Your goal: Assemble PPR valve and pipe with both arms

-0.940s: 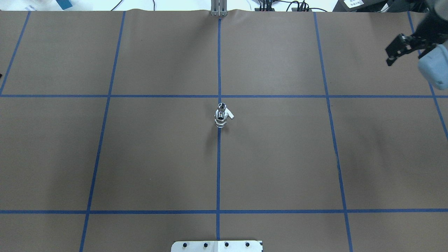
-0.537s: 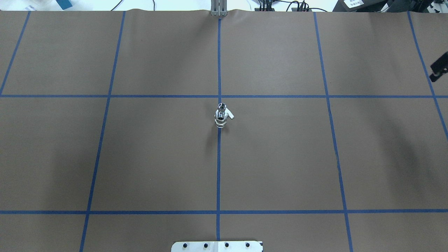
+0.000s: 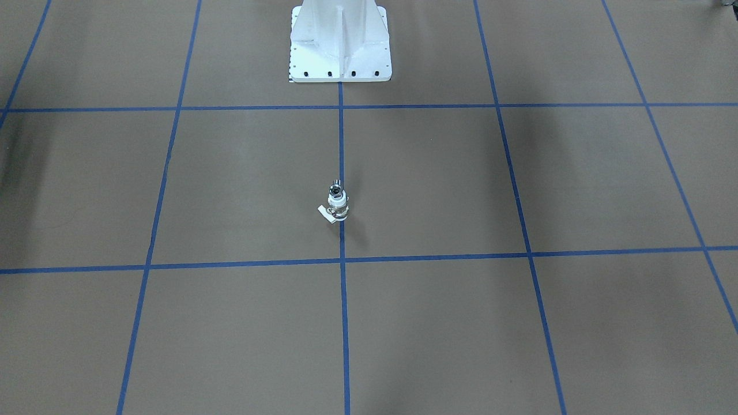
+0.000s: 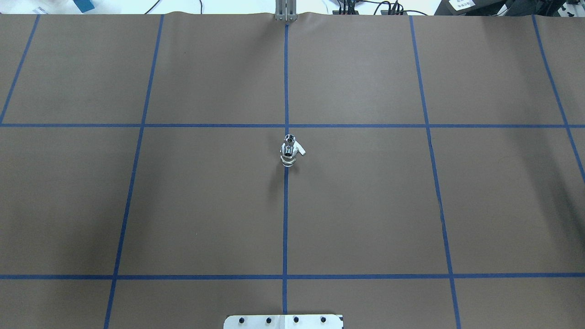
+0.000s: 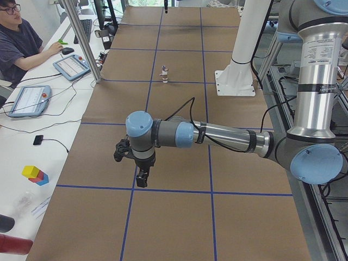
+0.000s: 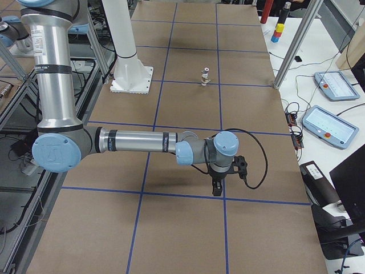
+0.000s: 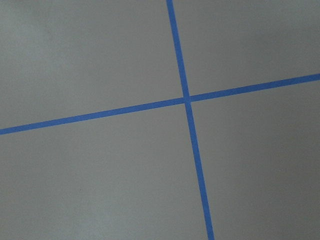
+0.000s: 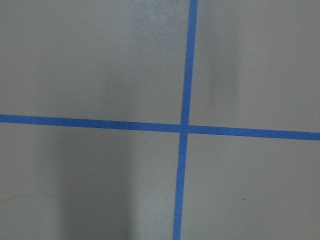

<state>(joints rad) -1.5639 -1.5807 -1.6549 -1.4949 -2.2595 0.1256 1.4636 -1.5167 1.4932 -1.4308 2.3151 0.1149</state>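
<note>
The PPR valve [image 4: 289,154] stands upright on the table's centre line, its white lever [image 4: 301,149] sticking out to the side. It also shows in the front view [image 3: 338,208] and small in both side views [image 5: 165,73] [image 6: 204,76]. The shiny pipe [image 4: 289,138] sits on top of it [image 3: 335,189]. Both arms are far off at the table's ends. The left gripper [image 5: 142,177] and the right gripper [image 6: 217,188] hang above the brown paper, fingers down, seen only in the side views. I cannot tell whether they are open or shut.
The white pedestal [image 3: 340,40] stands at the robot's side of the table [image 4: 283,321]. An operator [image 5: 19,38] sits at the side bench with tablets [image 5: 27,100] [image 6: 331,125]. Metal frame posts [image 5: 81,38] [image 6: 296,45] stand at the table's far edge.
The right gripper has moved out of the overhead view past its right edge. The valve and pipe have not moved.
</note>
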